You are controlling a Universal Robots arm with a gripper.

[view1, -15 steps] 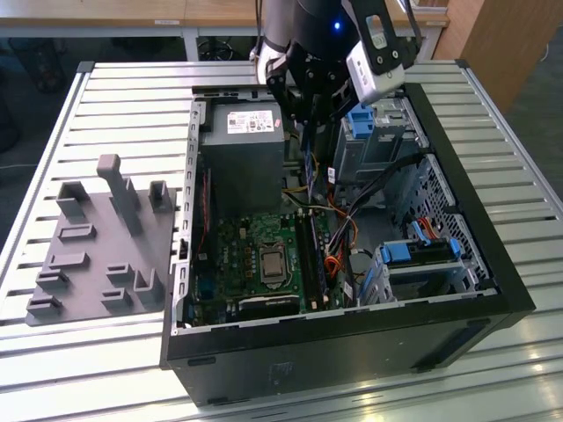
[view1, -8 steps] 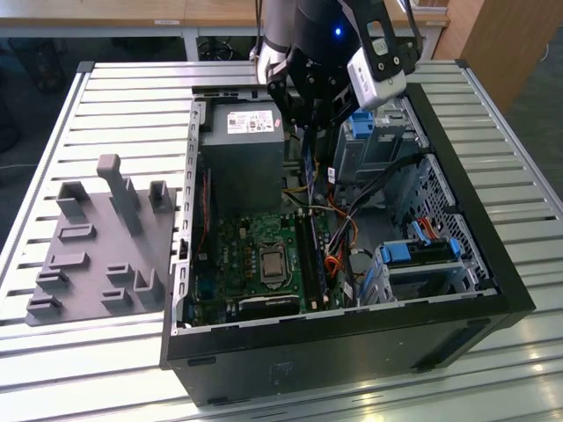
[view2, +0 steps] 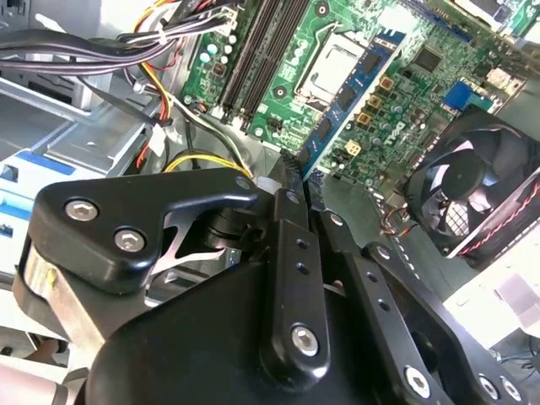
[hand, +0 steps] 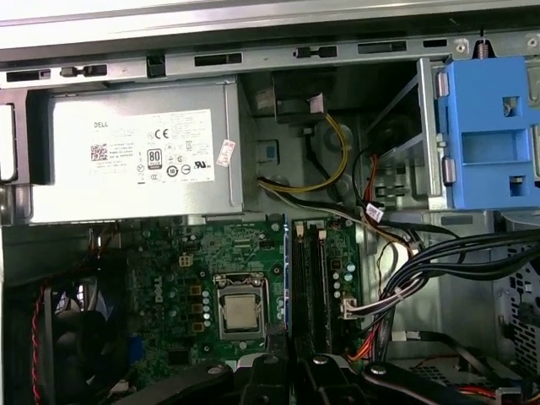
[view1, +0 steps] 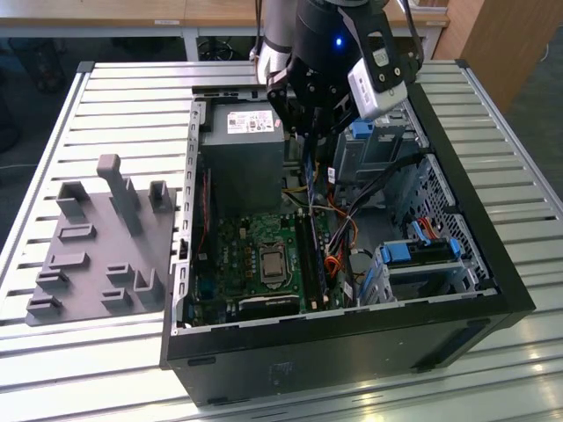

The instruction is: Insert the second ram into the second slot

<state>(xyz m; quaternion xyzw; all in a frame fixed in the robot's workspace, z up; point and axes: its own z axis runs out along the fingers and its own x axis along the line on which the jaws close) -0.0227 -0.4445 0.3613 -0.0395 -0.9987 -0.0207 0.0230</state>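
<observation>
**Blue memory stick (view2: 348, 99), held by the gripper (view2: 302, 181) over an open computer case (view1: 493, 272)**

Item: long, thin blue circuit board with dark chips along its face.

Holder: the gripper is closed on the stick, which is pinched between black metal fingers (view2: 287, 253). The stick runs out from the fingertips toward the green motherboard (hand: 202, 253).

Position: in the first wrist view the stick shows edge-on as a thin blue line. It runs parallel with the dark memory slots (hand: 316, 278), between them and the processor socket (hand: 240, 312). In the exterior view the gripper hangs over the far part of the case, near the grey power supply (view1: 242, 149), with the stick clear of the slots.

Case contents: a black fan (view2: 472, 186), bundled black, yellow and orange cables (hand: 439, 261) and light-blue plastic drive clips (hand: 489, 135).

Setting: a slatted metal counter (view1: 106, 97). The black case lies open-side up toward the counter's edge on the exterior view's right. A grey plastic plate with upright pegs (view1: 97, 246) lies just beside it, toward the edge on the exterior view's left.
</observation>
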